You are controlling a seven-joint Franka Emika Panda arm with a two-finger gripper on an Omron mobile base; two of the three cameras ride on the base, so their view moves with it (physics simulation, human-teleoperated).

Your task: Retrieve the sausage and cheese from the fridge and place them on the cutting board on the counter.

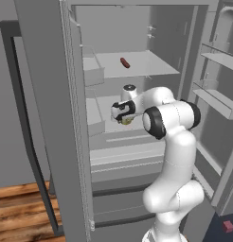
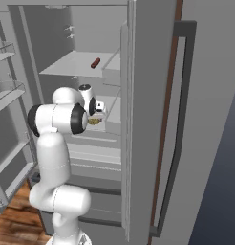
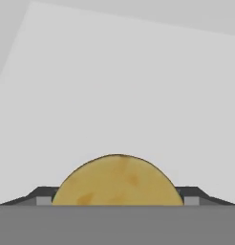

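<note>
**Cheese grab in the fridge**

Claw (image 3: 117,201) sits spread wide around the cheese (image 3: 117,182) on a lower fridge (image 1: 47,118) shelf, finger tips (image 3: 43,196) flanking it. I'd center it, then squeeze gently. Sausage (image 1: 125,63) waits on the shelf above. Lift out clear of that shelf and the open doors.

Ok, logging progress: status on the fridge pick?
Hand straddling small yellow cheese chunk, grip unconfirmed. Dark red-brown sausage link waiting on upper shelf. Nothing blocking.

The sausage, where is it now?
The sausage lies on the upper shelf inside the open fridge, above the gripper and the cheese.
</note>
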